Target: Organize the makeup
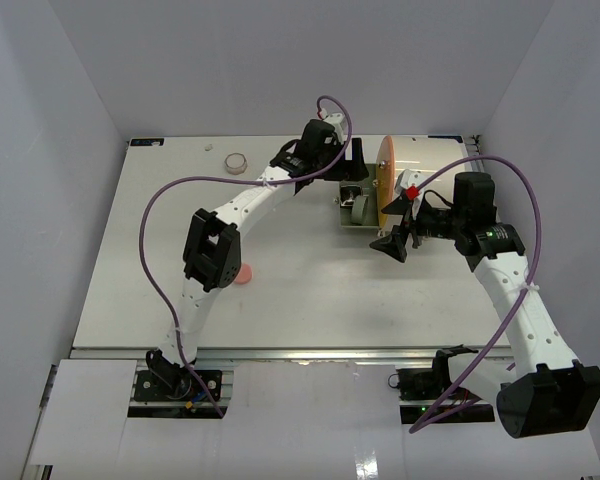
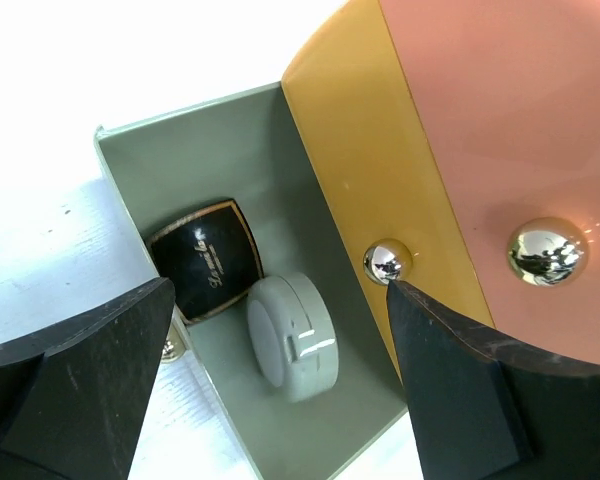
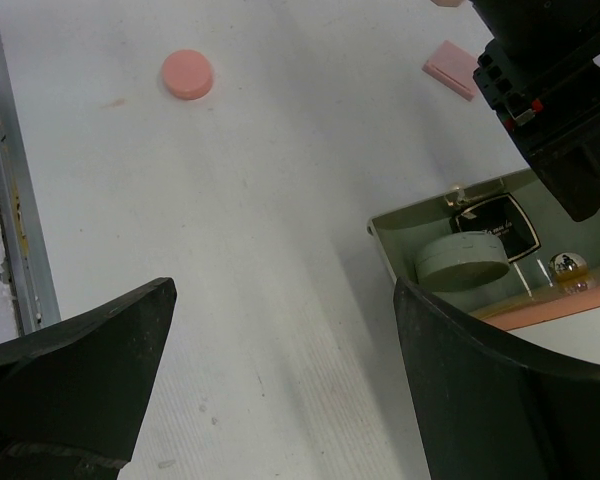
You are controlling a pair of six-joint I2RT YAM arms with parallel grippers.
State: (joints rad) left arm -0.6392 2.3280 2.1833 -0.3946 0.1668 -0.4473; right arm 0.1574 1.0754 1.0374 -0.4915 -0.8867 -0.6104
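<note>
A grey-green round compact (image 2: pixel 292 335) and a black compact (image 2: pixel 205 260) sit in the open grey-green drawer (image 2: pixel 230 130) of the case. My left gripper (image 2: pixel 280 300) is open and empty right above them, one finger next to a silver knob (image 2: pixel 388 262). My right gripper (image 3: pixel 285 300) is open and empty over bare table just in front of the drawer (image 3: pixel 395 250). A pink disc (image 3: pixel 187 74) and a pink rectangular pad (image 3: pixel 452 70) lie loose on the table. The disc also shows in the top view (image 1: pixel 243 272), near the left arm's elbow.
The cream drum-shaped case (image 1: pixel 425 165) with its orange front (image 1: pixel 383 185) stands at the back right. A small round jar (image 1: pixel 237 160) and a tiny object (image 1: pixel 208 147) sit at the back left. White walls close in the table; a metal rail (image 3: pixel 15 230) runs along the near edge.
</note>
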